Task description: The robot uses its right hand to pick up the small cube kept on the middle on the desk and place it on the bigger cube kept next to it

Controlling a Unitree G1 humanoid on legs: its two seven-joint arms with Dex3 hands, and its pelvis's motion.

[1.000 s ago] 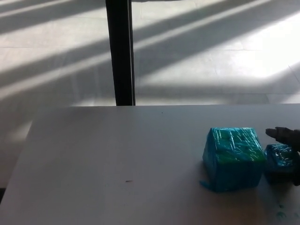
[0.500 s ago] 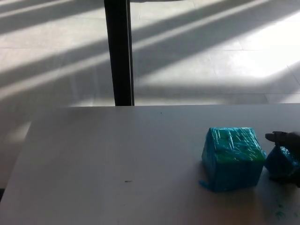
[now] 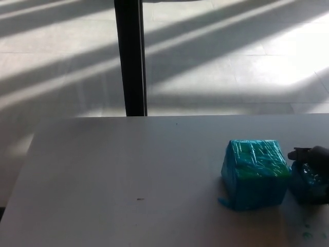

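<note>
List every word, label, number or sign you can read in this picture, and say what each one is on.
None can be read.
Big cube: shiny blue-green wrap only, no lettering visible.
Small cube: the same wrap, partly covered by the right hand, no text visible.
Desk: plain, only a small dark speck.
Black post and floor behind: no signs.

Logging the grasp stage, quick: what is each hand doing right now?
Left hand: not in view.
Right hand: closed around the small blue plastic-wrapped cube beside the bigger cube.
</note>
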